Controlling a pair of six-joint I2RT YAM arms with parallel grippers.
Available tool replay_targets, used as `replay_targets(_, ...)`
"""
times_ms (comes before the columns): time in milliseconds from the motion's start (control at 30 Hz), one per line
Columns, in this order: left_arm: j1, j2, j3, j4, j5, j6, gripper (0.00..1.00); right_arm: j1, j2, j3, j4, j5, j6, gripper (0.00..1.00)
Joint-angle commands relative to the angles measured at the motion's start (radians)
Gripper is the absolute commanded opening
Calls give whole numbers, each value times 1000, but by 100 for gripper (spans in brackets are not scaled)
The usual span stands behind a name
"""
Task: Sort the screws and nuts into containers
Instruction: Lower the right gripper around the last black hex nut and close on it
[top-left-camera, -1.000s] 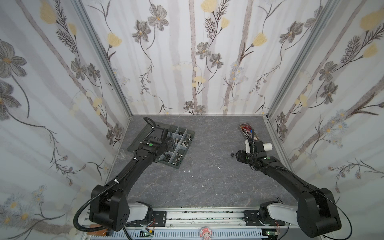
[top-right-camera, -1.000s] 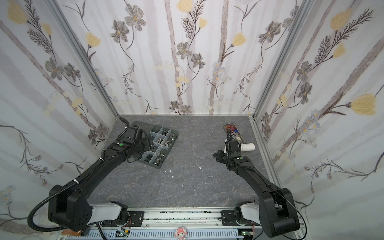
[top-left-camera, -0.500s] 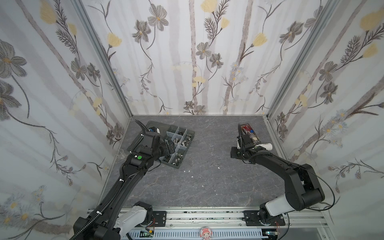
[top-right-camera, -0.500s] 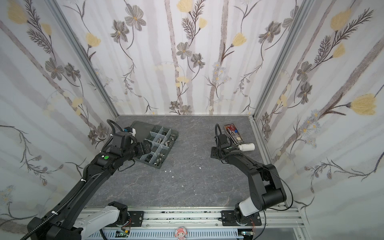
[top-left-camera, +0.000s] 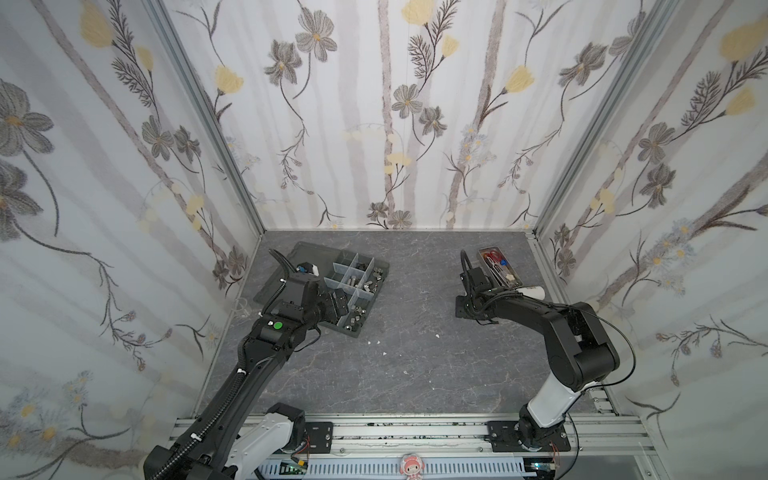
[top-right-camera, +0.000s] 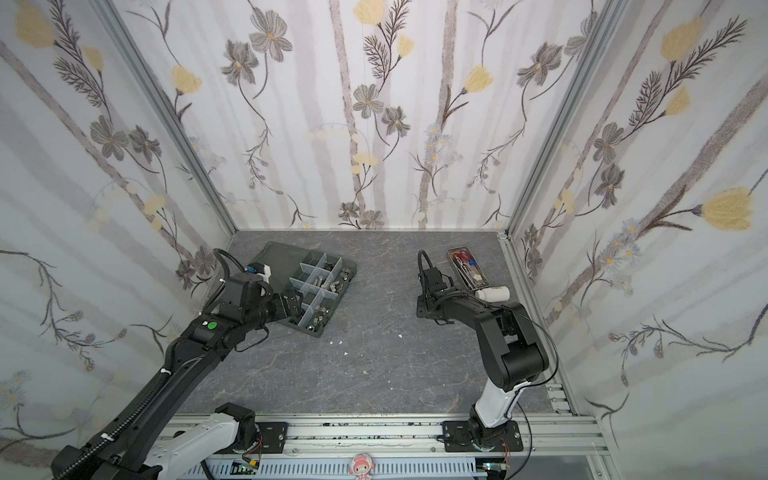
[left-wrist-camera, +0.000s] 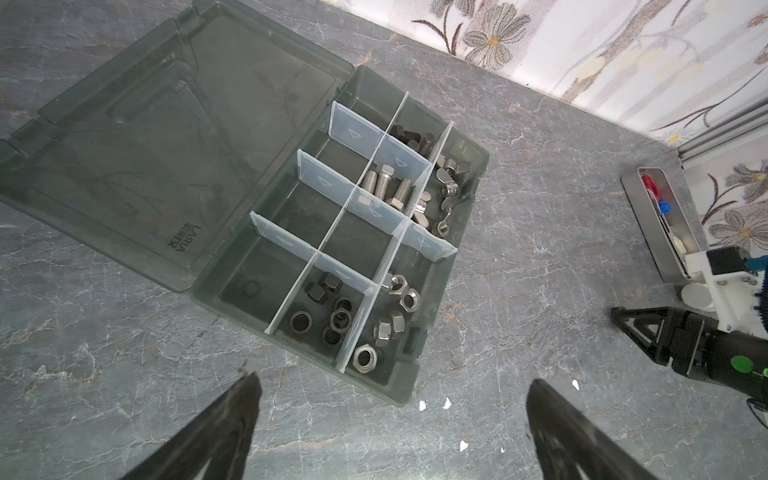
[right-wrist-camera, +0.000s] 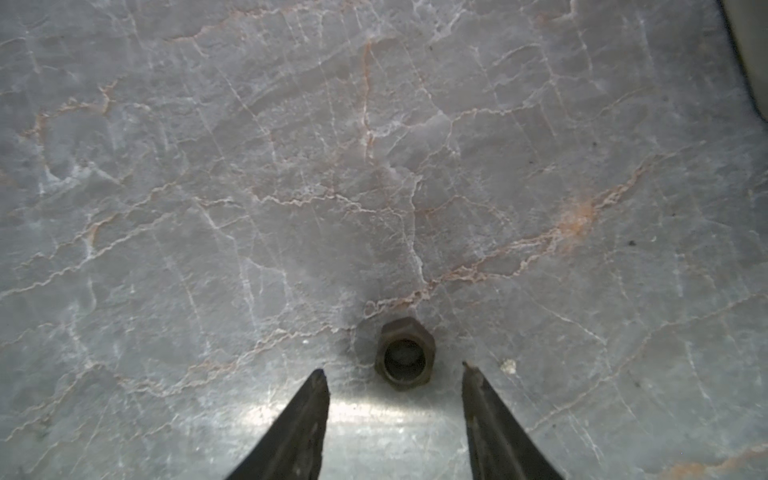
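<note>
One nut (right-wrist-camera: 405, 353) is lying between the right gripper (right-wrist-camera: 394, 369)'s parted jaws, untouched. The left gripper (left-wrist-camera: 394, 380) is gaping wide by one box (left-wrist-camera: 174, 137).

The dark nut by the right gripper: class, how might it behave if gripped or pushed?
The nut lies flat, hole up, so it would probably slide, not roll. Its flat hex sides should suit the right gripper. Looks metal: likely rigid, heavy for its size.

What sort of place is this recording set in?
Most likely a purpose-built robot recording booth: floral-printed wall panels held in aluminium frame posts, a grey marble-look tabletop, and a slotted aluminium mounting rail along the front.
</note>
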Motion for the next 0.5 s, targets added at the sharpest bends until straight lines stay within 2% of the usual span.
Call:
replay_targets(0,0,-9,-6,29,-14,12,100,0,19,14,-4,26,7,49)
replay_targets(467,1,-6,-5,32,-34,12,100,2,67,31,11,10,20,33)
